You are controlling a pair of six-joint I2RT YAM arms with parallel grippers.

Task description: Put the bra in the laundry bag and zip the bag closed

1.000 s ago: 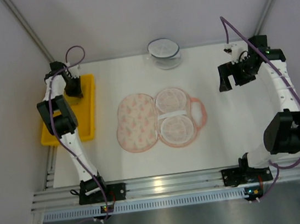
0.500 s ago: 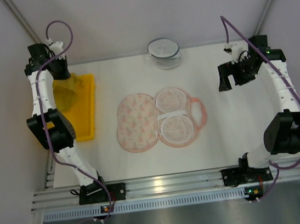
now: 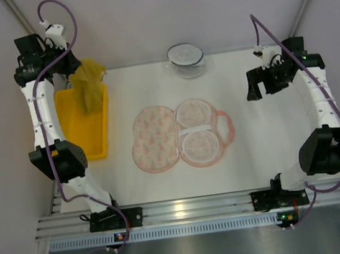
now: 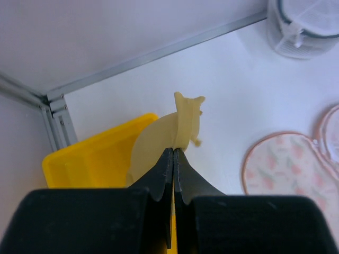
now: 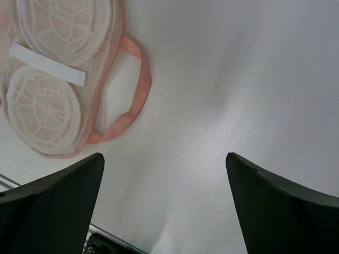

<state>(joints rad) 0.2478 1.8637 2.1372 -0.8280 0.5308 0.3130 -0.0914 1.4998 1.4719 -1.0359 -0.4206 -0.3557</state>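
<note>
While the left hand clamps the bra above the yellow tray, the open laundry bag lies to its right on the worktop. Left wrist: bag off right. Right wrist: right hand apart, empty, near the bag's strap.

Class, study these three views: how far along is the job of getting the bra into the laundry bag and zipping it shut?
Done: the bra hangs pinched in the shut left end effector, above the yellow tray. In hand: lifting it from the tray for the laundry bag, which lies open and flat mid-table. Left: dropping it in, folding the bag over and zipping it; the right end effector hovers open.
</note>
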